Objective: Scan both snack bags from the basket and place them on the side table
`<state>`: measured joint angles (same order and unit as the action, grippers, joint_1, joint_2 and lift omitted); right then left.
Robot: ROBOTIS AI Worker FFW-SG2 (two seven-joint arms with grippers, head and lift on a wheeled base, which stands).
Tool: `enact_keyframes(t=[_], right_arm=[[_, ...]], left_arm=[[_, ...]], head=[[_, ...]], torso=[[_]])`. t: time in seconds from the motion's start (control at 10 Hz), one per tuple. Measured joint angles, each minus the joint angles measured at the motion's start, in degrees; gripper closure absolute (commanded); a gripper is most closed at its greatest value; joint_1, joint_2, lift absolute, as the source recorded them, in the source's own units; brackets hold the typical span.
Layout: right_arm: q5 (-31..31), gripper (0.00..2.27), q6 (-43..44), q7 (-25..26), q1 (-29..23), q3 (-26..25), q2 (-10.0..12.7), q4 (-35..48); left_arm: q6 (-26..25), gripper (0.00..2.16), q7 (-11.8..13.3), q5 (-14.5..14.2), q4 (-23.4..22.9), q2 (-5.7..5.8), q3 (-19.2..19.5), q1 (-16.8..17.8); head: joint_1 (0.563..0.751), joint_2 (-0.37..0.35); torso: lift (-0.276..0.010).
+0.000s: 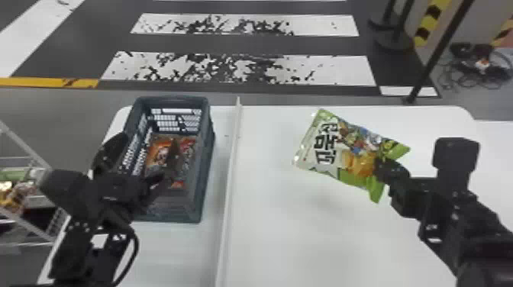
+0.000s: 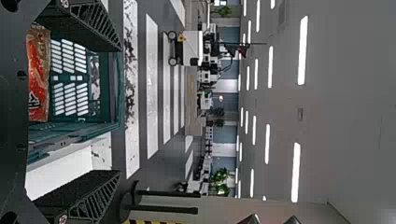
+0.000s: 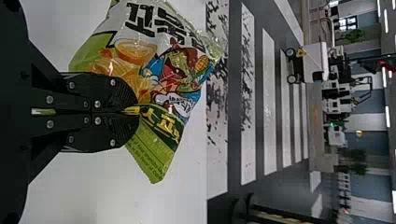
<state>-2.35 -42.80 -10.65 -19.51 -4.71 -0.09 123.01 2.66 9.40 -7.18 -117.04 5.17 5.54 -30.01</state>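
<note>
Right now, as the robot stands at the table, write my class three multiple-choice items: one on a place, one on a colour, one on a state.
1. Where is the red snack bag?
A) On the floor
B) In the right gripper
C) In the basket

2. Which colour is on the ends of the bag in the right gripper?
A) Green
B) Purple
C) Pink

3. How are the left gripper's fingers?
A) Pressed together
B) Spread apart
C) Shut on a bag

Key:
1 C: the head view shows it inside the basket walls.
2 A: both wrapper ends show green.
3 B: the left wrist view shows a wide gap between them.
</note>
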Motion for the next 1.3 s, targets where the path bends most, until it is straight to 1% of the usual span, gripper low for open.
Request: enact_keyframes(t=[0.1, 0.2, 0.4, 0.6, 0.8, 0.9, 1.0, 1.1, 1.2, 1.3], right_arm=[[-6.5, 2.25, 3.4, 2.2, 0.0, 2.1, -0.1, 0.9], [-13.5, 2.25, 6.2, 4.7, 0.0, 4.2, -1.2, 1.3], [-26.4, 2.25, 10.1, 9.4, 0.1, 8.4, -4.4, -0.4], [-41.3, 2.25, 13.8, 15.5, -0.1, 14.6, -8.4, -6.2], [-57.9, 2.25, 12.8, 23.0, -0.2, 23.0, -13.2, -14.6], [-64.6, 2.25, 10.2, 25.1, -0.2, 27.1, -15.4, -18.4], [-69.1, 2.25, 7.4, 25.9, -0.2, 30.5, -17.2, -21.1], [-72.9, 2.03, 5.1, 25.9, -0.4, 34.1, -18.9, -23.6], [-74.1, 1.52, 4.6, 25.6, -1.1, 36.5, -20.3, -24.4], [-73.5, 0.6, 5.0, 25.2, -2.3, 38.0, -21.4, -24.0]], left_arm=[[0.0, 0.07, 0.0, -0.4, 0.0, 0.31, 0.1, 0.1], [0.0, 0.07, 0.0, -0.8, 0.0, 0.69, 0.1, 0.3], [0.0, 0.07, 0.0, -1.1, 0.1, 1.12, 0.1, 0.4], [0.0, 0.07, -0.1, -1.2, 0.5, 1.19, 0.2, 0.7], [0.0, 0.07, -0.2, -1.4, 0.9, 1.33, 0.3, 1.0], [0.0, 0.07, -0.3, -1.6, 0.9, 1.34, 0.4, 1.0], [0.0, 0.07, -0.3, -1.7, 0.9, 1.34, 0.6, 1.0], [0.0, 0.07, -0.3, -1.8, 0.9, 1.34, 0.7, 1.0], [0.0, 0.07, -0.3, -1.8, 0.9, 1.34, 0.7, 1.0], [0.0, 0.07, -0.3, -1.9, 0.9, 1.34, 0.7, 1.0]], head=[[0.695, 0.004], [0.695, -0.01], [0.695, -0.027], [0.695, -0.017], [0.695, 0.006], [0.695, 0.022], [0.695, 0.037], [0.695, 0.053], [0.695, 0.063], [0.695, 0.08]], torso=[[-0.075], [-0.075], [-0.075], [-0.075], [-0.075], [-0.075], [-0.075], [-0.075], [-0.075], [-0.075]])
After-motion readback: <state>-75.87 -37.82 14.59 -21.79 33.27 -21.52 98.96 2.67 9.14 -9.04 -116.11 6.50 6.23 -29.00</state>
